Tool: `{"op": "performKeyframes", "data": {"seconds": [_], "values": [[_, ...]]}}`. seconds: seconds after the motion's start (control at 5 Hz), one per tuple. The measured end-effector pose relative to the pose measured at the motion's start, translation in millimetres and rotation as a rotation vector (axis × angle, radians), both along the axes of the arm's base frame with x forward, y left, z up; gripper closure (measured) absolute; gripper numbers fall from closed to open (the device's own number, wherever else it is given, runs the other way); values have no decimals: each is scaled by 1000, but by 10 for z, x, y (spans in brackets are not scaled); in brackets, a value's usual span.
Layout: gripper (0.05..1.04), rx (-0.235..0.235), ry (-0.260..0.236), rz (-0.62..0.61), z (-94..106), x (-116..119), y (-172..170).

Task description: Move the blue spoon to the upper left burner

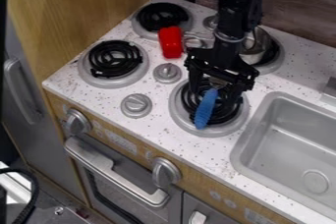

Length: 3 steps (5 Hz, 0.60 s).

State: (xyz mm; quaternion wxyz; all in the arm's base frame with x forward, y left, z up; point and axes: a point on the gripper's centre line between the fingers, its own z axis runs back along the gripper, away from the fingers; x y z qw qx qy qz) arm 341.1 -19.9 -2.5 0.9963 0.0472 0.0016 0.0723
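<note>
Camera view: a spoon with a blue handle (206,109) lies on the black-coiled, grey-rimmed front right burner (176,111), directly below the black two-finger gripper (213,94). The fingers stand wide apart, and nothing shows held between them. The spoon's long axis runs from its upper end, beneath the gripper, down and slightly left toward the front edge of the white speckled counter (154,128). Most of the blue handle thus lies on the near side of the fingers. That offset looks decisive for the grasp: closing across the handle, one finger to either side, should suit it, though a small shift nearer may be needed. The black-coiled upper left burner (161,15) lies well apart, beyond the spoon and to its left; the red object (171,42) at its near edge could get in the way of setting down.
</note>
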Motion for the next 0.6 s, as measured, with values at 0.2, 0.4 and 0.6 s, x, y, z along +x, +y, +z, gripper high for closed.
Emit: {"op": "performKeyframes", "data": {"seconds": [0.2,0.4,0.6], "values": [[85,5,46,0,-141,-74,7],[85,40,62,34,-268,-87,58],[85,32,14,34,-305,-7,74]]}}
